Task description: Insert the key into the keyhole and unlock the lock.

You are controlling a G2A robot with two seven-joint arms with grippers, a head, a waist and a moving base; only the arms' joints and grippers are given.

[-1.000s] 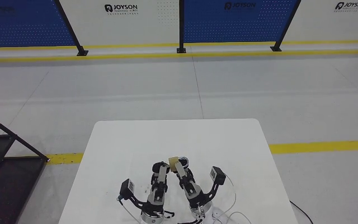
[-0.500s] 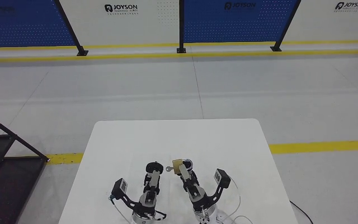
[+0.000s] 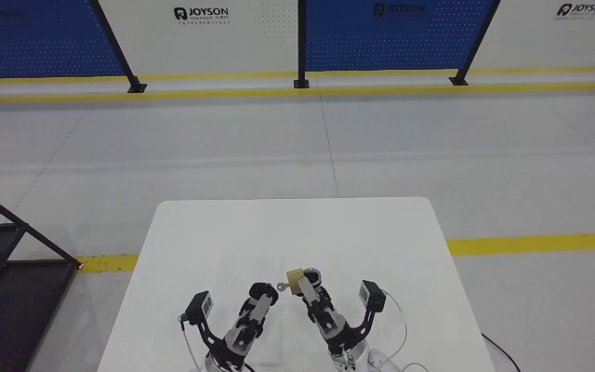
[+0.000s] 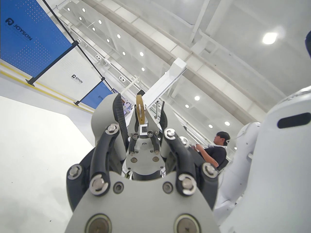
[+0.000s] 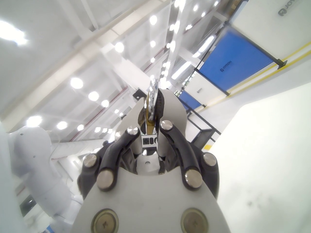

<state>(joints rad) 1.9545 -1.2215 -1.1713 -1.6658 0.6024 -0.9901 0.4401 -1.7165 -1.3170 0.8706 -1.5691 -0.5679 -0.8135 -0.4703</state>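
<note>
A brass lock (image 3: 297, 277) is held up over the near part of the white table (image 3: 372, 232), and my right gripper (image 3: 305, 286) is shut on it. In the right wrist view the lock's brass body (image 5: 147, 122) sits between the fingers of the right gripper (image 5: 154, 98), with a silver part (image 5: 153, 90) above it. A small silver key (image 3: 282, 285) sticks out of the lock's left side. My left gripper (image 3: 268, 294) is just beside the key, open. In the left wrist view a thin brass piece (image 4: 140, 112) stands between the left gripper's (image 4: 140, 100) spread fingers.
Both arms rise from the table's near edge. A white cable (image 3: 390, 358) lies at the near right corner. A black frame (image 3: 28, 244) stands off the table to the left. The far half of the table is bare.
My left gripper pulled back from the lock, leaving the key sticking out of it, then came close to the key again. My right gripper shifted slightly right with the lock.
</note>
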